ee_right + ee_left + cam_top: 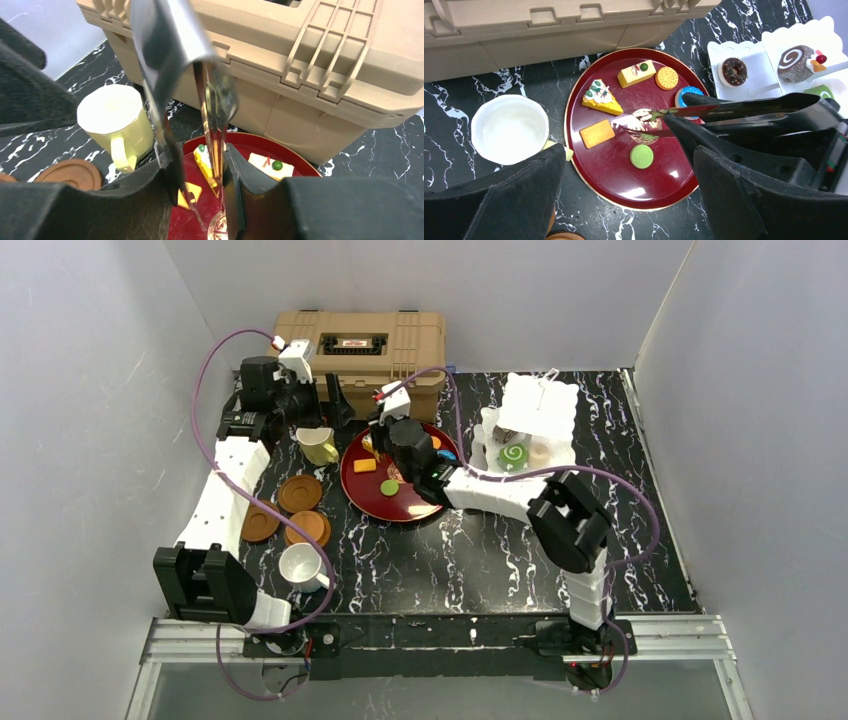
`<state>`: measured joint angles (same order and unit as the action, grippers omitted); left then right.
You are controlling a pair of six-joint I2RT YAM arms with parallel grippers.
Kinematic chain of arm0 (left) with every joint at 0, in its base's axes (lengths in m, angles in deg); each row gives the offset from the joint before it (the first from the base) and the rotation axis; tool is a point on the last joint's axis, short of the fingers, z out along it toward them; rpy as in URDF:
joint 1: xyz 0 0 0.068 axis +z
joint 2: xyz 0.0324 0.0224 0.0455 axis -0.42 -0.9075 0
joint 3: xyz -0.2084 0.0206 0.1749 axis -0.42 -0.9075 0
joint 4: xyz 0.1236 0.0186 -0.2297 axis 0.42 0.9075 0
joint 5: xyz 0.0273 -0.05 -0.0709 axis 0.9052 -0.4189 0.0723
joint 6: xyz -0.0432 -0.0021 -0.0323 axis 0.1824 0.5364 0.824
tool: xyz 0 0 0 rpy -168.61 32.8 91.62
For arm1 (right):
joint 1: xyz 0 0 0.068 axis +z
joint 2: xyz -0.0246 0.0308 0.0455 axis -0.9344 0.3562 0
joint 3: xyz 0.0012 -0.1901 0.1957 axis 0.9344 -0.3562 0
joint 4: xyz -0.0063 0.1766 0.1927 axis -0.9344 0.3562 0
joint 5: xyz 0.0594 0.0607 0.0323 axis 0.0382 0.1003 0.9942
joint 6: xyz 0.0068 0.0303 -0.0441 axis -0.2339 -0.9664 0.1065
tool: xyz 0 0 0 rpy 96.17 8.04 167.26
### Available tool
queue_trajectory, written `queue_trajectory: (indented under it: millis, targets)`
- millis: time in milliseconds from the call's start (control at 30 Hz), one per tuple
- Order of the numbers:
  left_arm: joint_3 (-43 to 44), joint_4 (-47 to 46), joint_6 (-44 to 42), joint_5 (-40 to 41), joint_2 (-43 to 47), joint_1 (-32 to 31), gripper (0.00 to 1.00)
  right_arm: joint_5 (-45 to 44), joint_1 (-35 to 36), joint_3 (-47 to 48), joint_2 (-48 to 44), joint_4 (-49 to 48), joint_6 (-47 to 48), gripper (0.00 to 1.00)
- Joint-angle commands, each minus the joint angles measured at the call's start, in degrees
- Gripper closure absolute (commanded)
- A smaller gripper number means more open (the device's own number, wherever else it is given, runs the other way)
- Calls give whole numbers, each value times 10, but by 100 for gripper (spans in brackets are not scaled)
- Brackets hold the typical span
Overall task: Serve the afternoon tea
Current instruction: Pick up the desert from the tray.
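My right gripper (397, 455) (202, 185) is shut on metal tongs (212, 100). The tong tips hang slightly apart and empty over the dark-red tray (659, 186), by a yellow cake slice (599, 97) and an orange biscuit (596, 133). A green round cake (642, 156), a yellow bar cake (636, 73), a round biscuit (667, 78) and a blue doughnut (686, 93) also lie on the tray. My left gripper (325, 408) (629, 160) is open and empty above the tray's left edge, next to the pale-yellow mug (509, 129). The white stand (535, 410) holds a chocolate doughnut (734, 71) and a roll cake (796, 56).
The tan case (360, 350) stands behind the tray and mug. Three brown saucers (300, 493) lie left of the tray, and a white mug (302, 565) stands near the front left. White walls close in the sides.
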<state>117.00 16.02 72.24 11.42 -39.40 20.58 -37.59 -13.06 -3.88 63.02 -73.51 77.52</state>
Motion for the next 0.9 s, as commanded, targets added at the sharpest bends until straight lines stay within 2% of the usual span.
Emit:
queue_trajectory:
  millis: [0, 133, 333, 867]
  targets:
    - [22, -2, 7, 1, -4, 11, 2, -3, -12, 62, 38, -42, 7, 56]
    - [18, -6, 6, -5, -2, 17, 2, -6, -17, 90, 71, -45, 5, 47]
    - [13, -11, 2, -14, 4, 26, 2, -14, -19, 120, 99, -52, 11, 44]
    - [2, -23, 3, -29, 14, 31, 2, -1, -40, 195, 179, -53, -9, 44]
